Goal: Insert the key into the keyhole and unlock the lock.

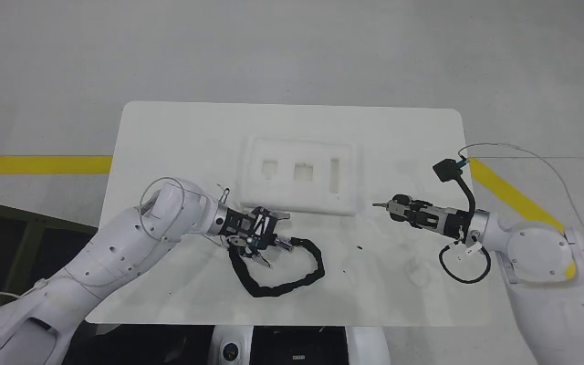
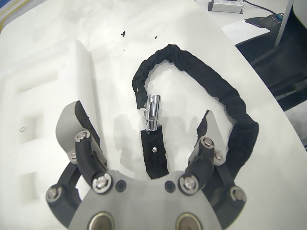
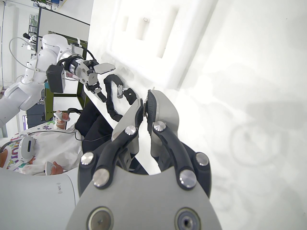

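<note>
A black fabric-sleeved chain lock (image 1: pixel 306 274) lies looped on the white table near its front edge. Its chrome lock cylinder (image 2: pixel 153 113) joins the two sleeve ends and rests on the table. My left gripper (image 2: pixel 142 111) stands open just above it, one finger on each side and neither touching. From the right wrist view the same cylinder (image 3: pixel 119 91) sits in front of that open gripper (image 3: pixel 103 78). To the right, my right gripper (image 1: pixel 388 207) hovers shut on the key (image 1: pixel 376 204), whose thin tip points toward the lock. The pads (image 3: pixel 148 104) hide most of the key.
A white foam tray (image 1: pixel 301 173) with several recesses lies behind the lock, close to the left gripper's finger (image 2: pixel 79 118). A small ring (image 2: pixel 23 129) rests in one recess. Dark specks (image 2: pixel 123 33) dot the table between the arms. The chain's loop runs near the table's front edge.
</note>
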{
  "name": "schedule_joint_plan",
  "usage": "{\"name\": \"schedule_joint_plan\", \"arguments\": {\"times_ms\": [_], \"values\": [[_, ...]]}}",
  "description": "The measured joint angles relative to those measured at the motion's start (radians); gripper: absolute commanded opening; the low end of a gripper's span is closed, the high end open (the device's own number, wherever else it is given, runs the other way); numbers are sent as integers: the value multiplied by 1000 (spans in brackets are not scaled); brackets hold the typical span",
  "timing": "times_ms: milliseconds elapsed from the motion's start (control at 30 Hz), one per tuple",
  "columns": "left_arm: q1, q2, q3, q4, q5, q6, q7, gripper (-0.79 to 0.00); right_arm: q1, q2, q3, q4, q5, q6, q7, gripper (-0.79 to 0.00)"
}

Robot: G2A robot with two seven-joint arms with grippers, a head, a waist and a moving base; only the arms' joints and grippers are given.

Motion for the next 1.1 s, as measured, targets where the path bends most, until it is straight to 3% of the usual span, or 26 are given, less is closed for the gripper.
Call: {"name": "schedule_joint_plan", "arguments": {"times_ms": [300,533,667,1100], "values": [[16,-11,17,-30,39,16,-45,0,0,0,0,0,0,0,0,-785],[12,-21,27,-25,55,19,-51,-185,0,0,0,0,0,0,0,-785],[8,-26,27,-14,60,20,-49,-394,0,0,0,0,0,0,0,-785],[7,-39,18,10,54,29,-77,-416,0,0,0,0,0,0,0,-785]]}}
